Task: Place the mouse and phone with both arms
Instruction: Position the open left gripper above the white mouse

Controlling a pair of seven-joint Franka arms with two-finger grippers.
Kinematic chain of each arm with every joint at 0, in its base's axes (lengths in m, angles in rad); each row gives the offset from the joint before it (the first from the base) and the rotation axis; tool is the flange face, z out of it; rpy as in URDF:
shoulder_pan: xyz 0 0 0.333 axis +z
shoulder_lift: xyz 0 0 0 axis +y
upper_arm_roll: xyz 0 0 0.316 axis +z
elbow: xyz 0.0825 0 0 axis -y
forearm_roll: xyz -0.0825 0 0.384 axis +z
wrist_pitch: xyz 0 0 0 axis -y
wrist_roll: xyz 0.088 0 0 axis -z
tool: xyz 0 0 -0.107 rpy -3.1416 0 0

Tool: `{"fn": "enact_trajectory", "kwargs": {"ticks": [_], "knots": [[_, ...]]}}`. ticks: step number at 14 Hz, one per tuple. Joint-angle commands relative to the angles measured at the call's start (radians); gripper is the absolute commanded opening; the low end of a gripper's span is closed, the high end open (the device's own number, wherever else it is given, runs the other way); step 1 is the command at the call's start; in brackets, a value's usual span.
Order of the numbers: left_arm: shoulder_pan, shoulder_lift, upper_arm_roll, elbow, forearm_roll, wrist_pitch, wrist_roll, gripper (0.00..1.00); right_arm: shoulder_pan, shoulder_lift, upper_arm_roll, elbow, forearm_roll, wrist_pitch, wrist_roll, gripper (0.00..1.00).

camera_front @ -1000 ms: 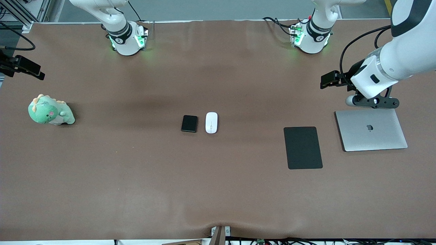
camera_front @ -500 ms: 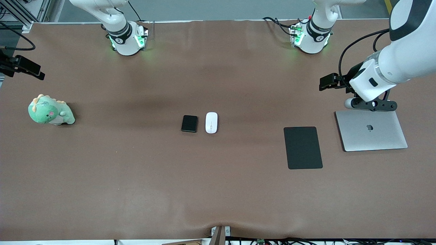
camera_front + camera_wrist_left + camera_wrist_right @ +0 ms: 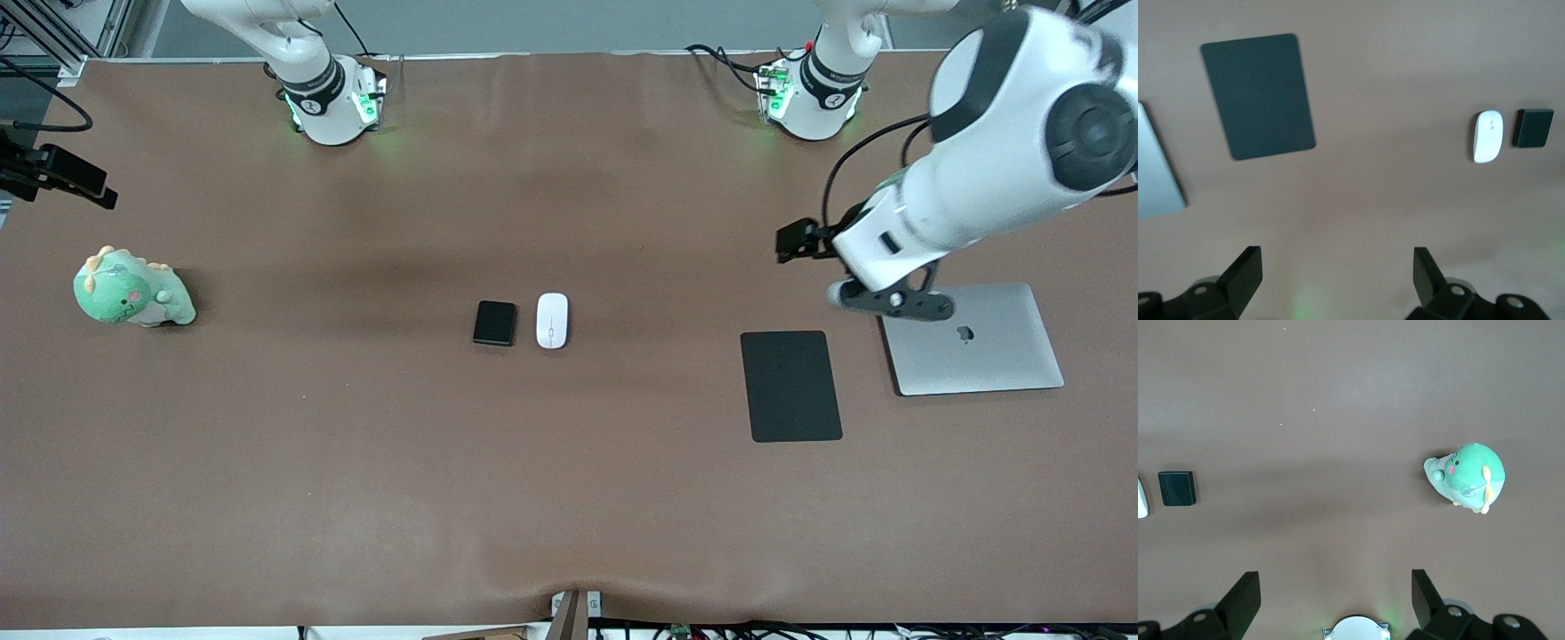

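The white mouse point(image 3: 552, 320) lies in the middle of the table with the black phone point(image 3: 494, 323) close beside it, toward the right arm's end. Both also show in the left wrist view, mouse point(image 3: 1487, 136) and phone point(image 3: 1533, 127). My left gripper point(image 3: 1337, 261) is open and empty, up in the air over bare table near the laptop's corner and the black pad. The left arm point(image 3: 969, 178) reaches in from its end of the table. My right gripper point(image 3: 1335, 580) is open and empty, high over bare table near the green plush dinosaur, with the phone point(image 3: 1177, 488) far off.
A flat black pad point(image 3: 790, 386) and a closed silver laptop point(image 3: 978, 342) lie toward the left arm's end. A green plush dinosaur point(image 3: 132, 290) sits toward the right arm's end. The two arm bases point(image 3: 333, 98) stand along the edge farthest from the front camera.
The left arm has swung from over the laptop's edge toward the middle of the table, now nearer the black pad. The right arm, mouse and phone have not moved.
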Motion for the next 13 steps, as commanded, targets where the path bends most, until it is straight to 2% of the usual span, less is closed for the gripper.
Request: {"fn": "enact_trajectory", "kwargs": {"ticks": [1,6,9,13], "knots": [[-0.068,0.069,-0.001,0.017,-0.020,0.083,-0.078,1.00,0.004,-0.018,-0.001,-0.006,-0.005,-0.002,-0.009,1.00],[-0.205,0.171,-0.001,0.019,-0.010,0.260,-0.277,1.00,0.005,-0.013,-0.001,-0.004,-0.005,-0.002,-0.009,1.00],[-0.339,0.259,0.007,0.039,0.024,0.376,-0.417,1.00,0.004,-0.013,-0.001,-0.004,-0.005,-0.002,-0.009,1.00],[-0.423,0.311,0.002,0.039,0.086,0.419,-0.495,1.00,0.004,-0.012,-0.001,-0.004,-0.005,-0.002,-0.007,1.00]]}}
